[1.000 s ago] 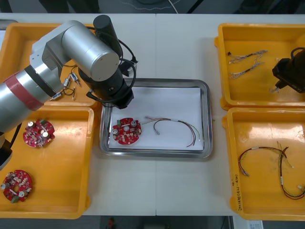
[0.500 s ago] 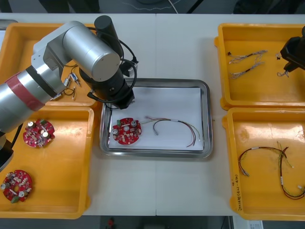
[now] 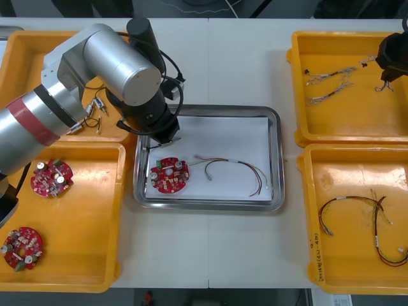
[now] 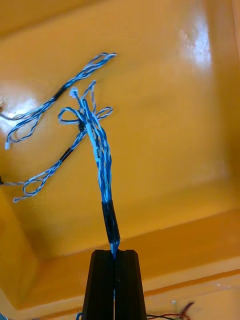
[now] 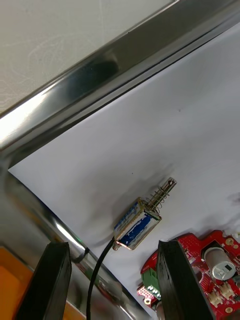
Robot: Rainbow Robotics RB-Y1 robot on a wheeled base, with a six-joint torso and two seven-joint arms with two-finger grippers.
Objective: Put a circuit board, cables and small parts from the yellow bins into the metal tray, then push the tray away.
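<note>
Cable point(image 4: 100, 165), blue and white, hangs pinched in the right claw point(image 4: 114, 251); metal tray point(image 3: 275, 159) lies to its left, under the wide left claw point(image 5: 112, 250).

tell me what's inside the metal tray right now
A red circuit board, a cable and a small metal part lie on its white lining. The left arm hides the tray's far-left corner.

Between spread jaws, a small metal part point(image 5: 137, 226) in the metal tray point(image 5: 100, 75) beside a circuit board point(image 5: 200, 272)
</note>
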